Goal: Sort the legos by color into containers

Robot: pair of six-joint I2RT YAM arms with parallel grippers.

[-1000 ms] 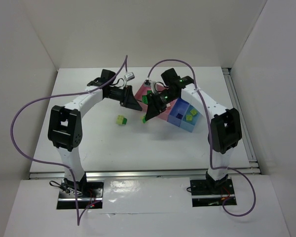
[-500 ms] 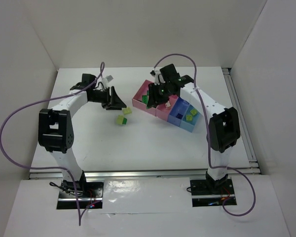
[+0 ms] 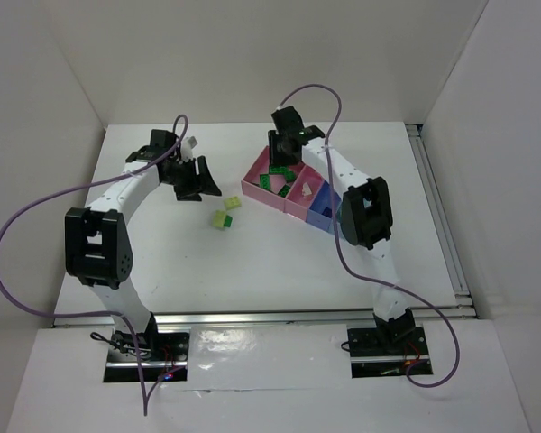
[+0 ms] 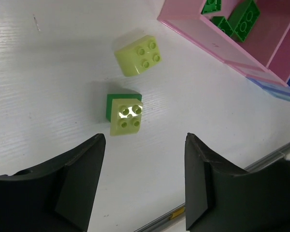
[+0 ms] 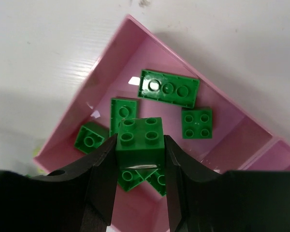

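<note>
My right gripper (image 5: 140, 141) is shut on a dark green two-by-two lego (image 5: 140, 133) and holds it just above the wide pink bin (image 5: 222, 99), where several dark green legos (image 5: 169, 89) lie. In the top view this gripper (image 3: 283, 164) hangs over that bin (image 3: 255, 183). My left gripper (image 4: 145, 145) is open and empty above the table. Just beyond its fingers, a yellow-green lego stacked on a dark green one (image 4: 125, 120) and a loose yellow-green lego (image 4: 137, 54) lie left of the bins; they also show in the top view (image 3: 221, 220).
The narrow pink bin (image 3: 302, 192) and the blue bin (image 3: 323, 206) continue the row to the right. The right arm's elbow (image 3: 362, 212) hides the light blue end. The table's metal edge strip (image 4: 183, 212) shows near the left fingers.
My right gripper has carried the green lego down and back to over the wide pink bin. My left gripper has drawn back leftward from the bins, uncovering the second yellow-green lego.
</note>
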